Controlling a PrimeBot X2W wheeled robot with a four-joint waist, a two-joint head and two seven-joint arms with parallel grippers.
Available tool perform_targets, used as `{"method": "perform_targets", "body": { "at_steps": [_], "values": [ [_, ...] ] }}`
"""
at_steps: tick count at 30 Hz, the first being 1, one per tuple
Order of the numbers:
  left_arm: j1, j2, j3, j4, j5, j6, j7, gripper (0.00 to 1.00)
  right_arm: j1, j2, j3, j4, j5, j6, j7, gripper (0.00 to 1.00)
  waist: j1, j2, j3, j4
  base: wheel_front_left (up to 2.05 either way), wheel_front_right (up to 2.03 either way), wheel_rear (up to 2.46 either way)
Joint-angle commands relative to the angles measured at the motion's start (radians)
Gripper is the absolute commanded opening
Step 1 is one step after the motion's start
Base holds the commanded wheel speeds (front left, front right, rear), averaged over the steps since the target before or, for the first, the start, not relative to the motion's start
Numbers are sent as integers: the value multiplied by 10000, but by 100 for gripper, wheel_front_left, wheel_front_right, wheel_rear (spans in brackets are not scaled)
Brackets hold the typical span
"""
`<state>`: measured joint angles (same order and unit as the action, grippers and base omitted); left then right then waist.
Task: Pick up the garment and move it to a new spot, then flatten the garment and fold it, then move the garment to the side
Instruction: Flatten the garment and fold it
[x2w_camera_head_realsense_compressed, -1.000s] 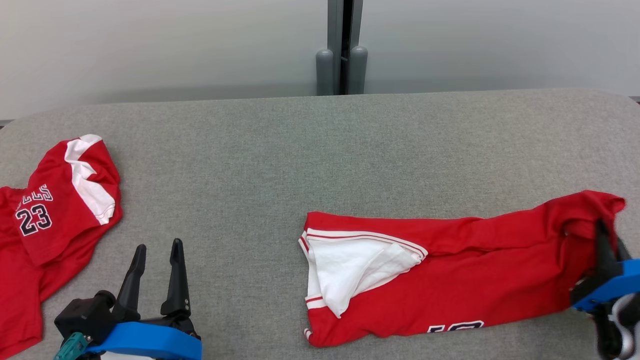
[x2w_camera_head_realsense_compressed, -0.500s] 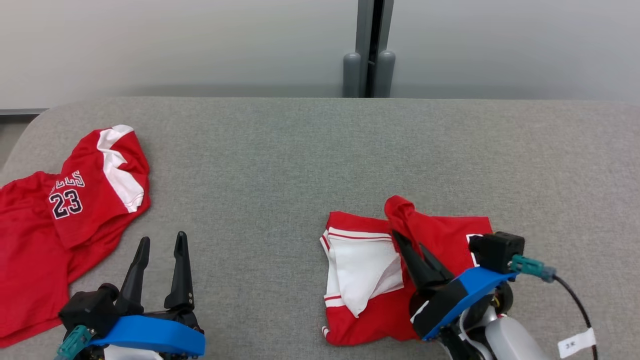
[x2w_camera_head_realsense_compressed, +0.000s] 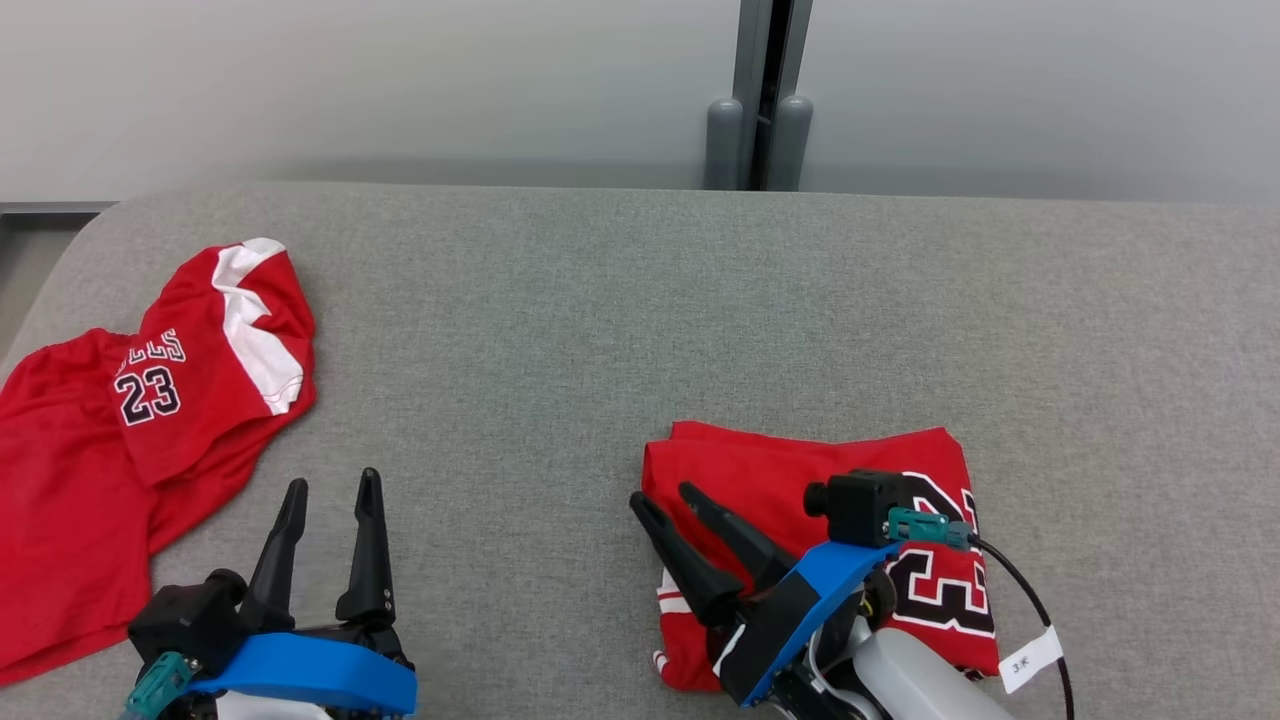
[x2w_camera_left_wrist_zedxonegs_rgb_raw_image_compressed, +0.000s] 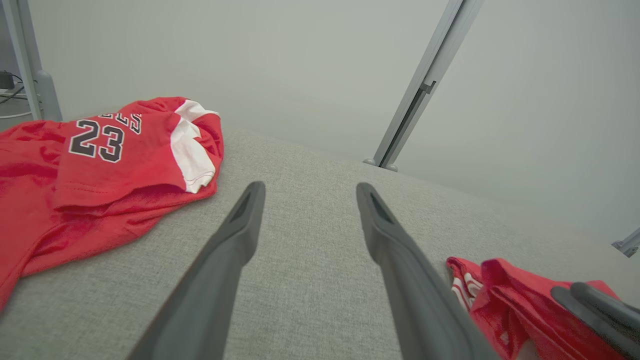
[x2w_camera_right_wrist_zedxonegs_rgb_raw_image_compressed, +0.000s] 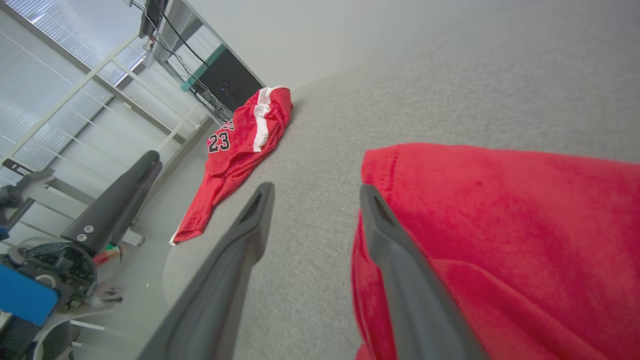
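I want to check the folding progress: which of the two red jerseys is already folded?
The red jersey lying beneath the right gripper: it forms a compact rectangle. The other jersey, far to the left, lies crumpled and spread out.

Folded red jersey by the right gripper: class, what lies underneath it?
Grey fabric tabletop shows around the folded red jersey; its lower layers and anything beneath are covered.

grey felt tabletop (x2w_camera_head_realsense_compressed: 600, 300) before a pale wall (x2w_camera_head_realsense_compressed: 300, 80); grey post (x2w_camera_head_realsense_compressed: 760, 90) behind; blinds (x2w_camera_right_wrist_zedxonegs_rgb_raw_image_compressed: 40, 60) aside
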<state>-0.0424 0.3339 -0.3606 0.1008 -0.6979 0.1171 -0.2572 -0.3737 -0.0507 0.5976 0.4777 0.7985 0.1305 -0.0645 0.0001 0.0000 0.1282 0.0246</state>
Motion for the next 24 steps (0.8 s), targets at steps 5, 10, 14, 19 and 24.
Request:
{"method": "perform_targets", "body": {
  "at_steps": [5, 10, 14, 19, 24],
  "values": [
    [-142, -99, -82, 91, 104, -44, -44, 100, -614, -31, 491, 351, 387, 4, -658, 100, -1, 0, -17, -115, 0, 0, 0],
    [-280, -122, -240, 172, 216, -105, -47, 100, -998, -21, -350, 1326, -1347, 4, -1519, 100, -1, 0, -102, -194, 0, 0, 0],
    [-439, -190, -387, 252, 312, -154, -39, 100, -792, -17, -1798, 1652, -3283, 4, -1871, 100, -1, 0, -277, -283, 0, 0, 0],
    [-670, -375, -588, 448, 425, -179, -32, 100, 4, -15, -3599, 997, -5165, 4, -1955, 100, -1, 0, -540, -430, 0, 0, 0],
    [-663, -590, -726, 731, 493, -189, -52, 100, 1020, -12, -4661, -53, -6128, 4, -1881, 100, -1, 0, -818, -581, 0, 0, 0]
  ]
}}
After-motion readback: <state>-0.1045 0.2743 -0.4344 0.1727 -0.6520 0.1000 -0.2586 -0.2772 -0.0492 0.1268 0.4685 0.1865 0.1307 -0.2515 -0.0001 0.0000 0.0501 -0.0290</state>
